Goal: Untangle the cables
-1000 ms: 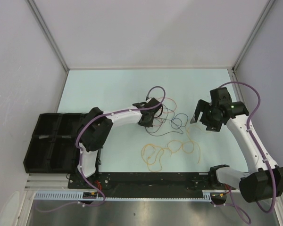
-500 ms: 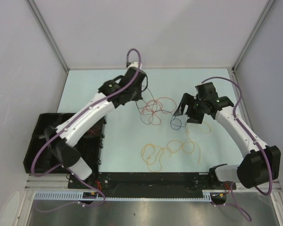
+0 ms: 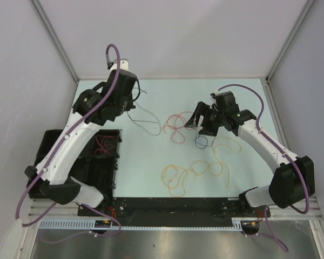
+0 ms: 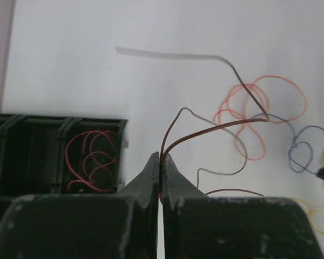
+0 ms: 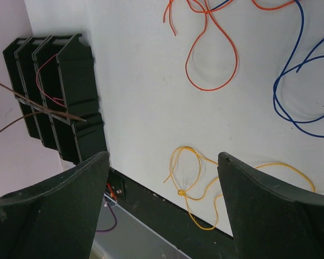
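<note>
We had the table (image 3: 140,167) with the black bin tray (image 3: 46,148) at its left edge, and one red cable (image 4: 89,159) lay in a tray compartment. Over the far left, the left gripper (image 4: 161,159) was up off the table, clenched on the brown cable (image 4: 205,130), which trailed down towards the centre. The right gripper (image 5: 163,156) hovered released, jaws wide, over the orange cable (image 3: 176,127) and blue cable (image 3: 203,142) mid-table. The yellow cable (image 3: 194,170) lay apart, nearer.

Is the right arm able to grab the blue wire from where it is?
Probably yes. The right gripper hangs open right next to the blue wire, and nothing stands between them.
</note>
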Robot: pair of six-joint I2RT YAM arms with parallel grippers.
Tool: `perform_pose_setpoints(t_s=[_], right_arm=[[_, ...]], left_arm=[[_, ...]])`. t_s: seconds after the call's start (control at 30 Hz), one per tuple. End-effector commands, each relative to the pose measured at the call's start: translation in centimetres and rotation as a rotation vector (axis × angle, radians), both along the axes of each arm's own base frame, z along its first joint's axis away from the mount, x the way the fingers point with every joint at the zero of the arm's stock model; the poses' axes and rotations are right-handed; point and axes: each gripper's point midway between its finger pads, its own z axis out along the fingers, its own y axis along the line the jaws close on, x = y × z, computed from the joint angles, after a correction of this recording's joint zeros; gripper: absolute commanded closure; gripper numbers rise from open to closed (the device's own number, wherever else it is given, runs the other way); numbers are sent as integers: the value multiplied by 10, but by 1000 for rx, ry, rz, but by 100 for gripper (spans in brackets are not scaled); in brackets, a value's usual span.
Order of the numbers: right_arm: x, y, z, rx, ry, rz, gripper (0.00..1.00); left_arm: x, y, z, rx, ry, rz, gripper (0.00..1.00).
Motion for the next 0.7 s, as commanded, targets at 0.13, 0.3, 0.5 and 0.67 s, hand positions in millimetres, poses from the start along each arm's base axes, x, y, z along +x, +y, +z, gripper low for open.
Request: perform_pose_setpoints(t_s=[0.13,0.3,0.5,0.67], right_arm=[[3,2,12,-4,-56,25,14],[2,2,11,-6,-49,26,14],[0,3,11,-1,-42,39,14],[-6,2,9,-6,-24,51,14]], left_arm=[[-32,79,10,43,-10,171,100],[-43,121,9,51,-28,271,100],[-49,165,-5,77,-11,440,100],[-48,199,-17,81,8,580,100]])
